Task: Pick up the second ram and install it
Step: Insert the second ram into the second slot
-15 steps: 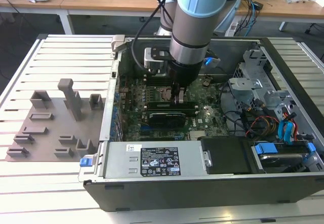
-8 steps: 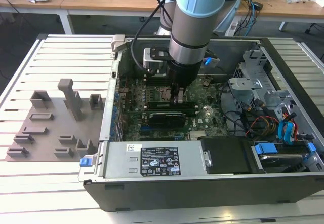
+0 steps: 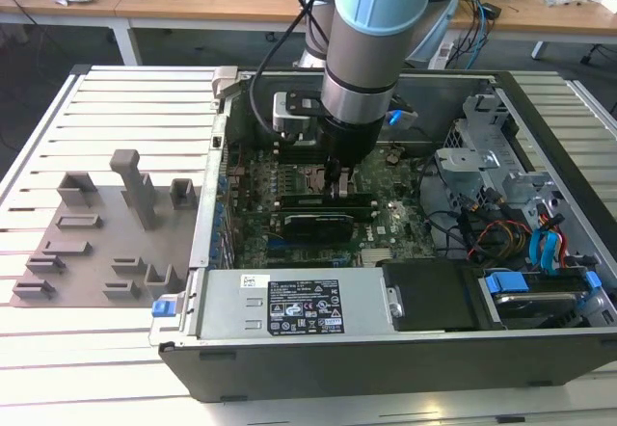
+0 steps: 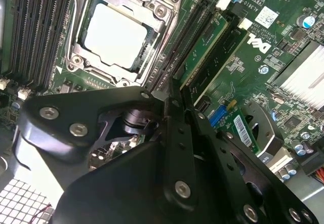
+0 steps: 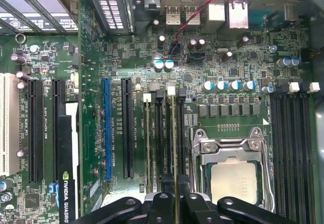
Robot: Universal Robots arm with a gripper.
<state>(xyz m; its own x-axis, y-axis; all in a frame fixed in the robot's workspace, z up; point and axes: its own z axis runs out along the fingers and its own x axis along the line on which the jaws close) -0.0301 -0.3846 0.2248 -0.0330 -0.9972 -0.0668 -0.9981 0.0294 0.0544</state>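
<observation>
My gripper reaches down into the open computer case over the motherboard. Its fingers are shut on the second ram, a thin green stick seen edge-on in the first wrist view, running up from between the fingertips. In the second wrist view the ram shows its green face, standing on edge at a memory slot beside the processor socket, with my gripper pinching it near the middle. I cannot tell how deep it sits. Another stick stands in the neighbouring slot, farther from the socket.
A graphics card lies just in front of the memory slots. A drive cage and loose cables fill the exterior view's right. The power supply lines the near wall. Grey holder blocks stand on the slatted table, left.
</observation>
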